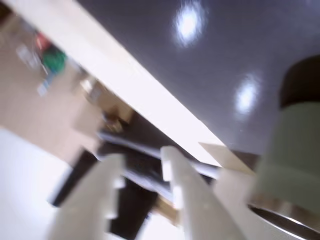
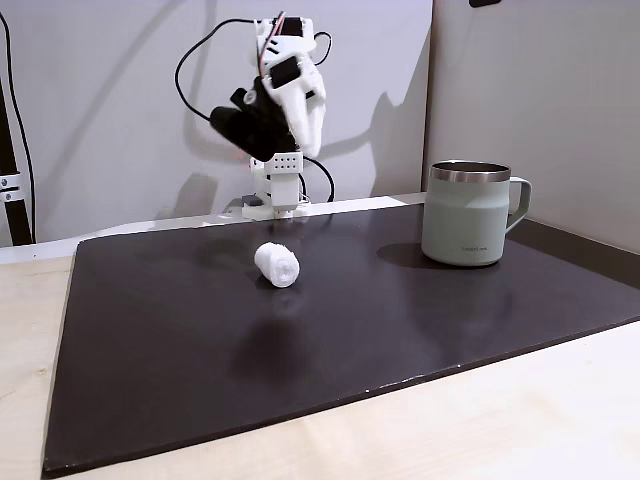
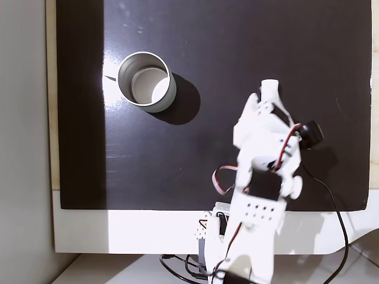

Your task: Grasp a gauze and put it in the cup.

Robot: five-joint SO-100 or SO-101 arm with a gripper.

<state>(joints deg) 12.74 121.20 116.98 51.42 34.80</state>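
1. The gripper comes into the wrist view from the bottom edge, its two white fingers standing a little apart with only dark background showing between them, so the jaws are released and empty. In a fixed view the gripper hangs high, near the arm's base, its tips pointing down, well above the mat.

2. The gauze lies on its side on the dark mat, in front of the arm and well below the fingers, with nothing touching it. From here I'd say the task has barely started: no grasp made, no carry, no drop.

3. The cup stands upright at the right of that fixed view, handle turned away to the right, well apart from the gauze. Looking down in another fixed view, the cup shows a bare bottom (nothing has gone in yet).

4. What the views trade off: the side-on fixed view gives the gauze and the height of the arm. The top-down one gives the inside of the cup, but there the arm sits over the spot where the roll should be. The wrist view is blurred and tilted; it catches the cup at its right edge, rim towards the bottom of the picture.
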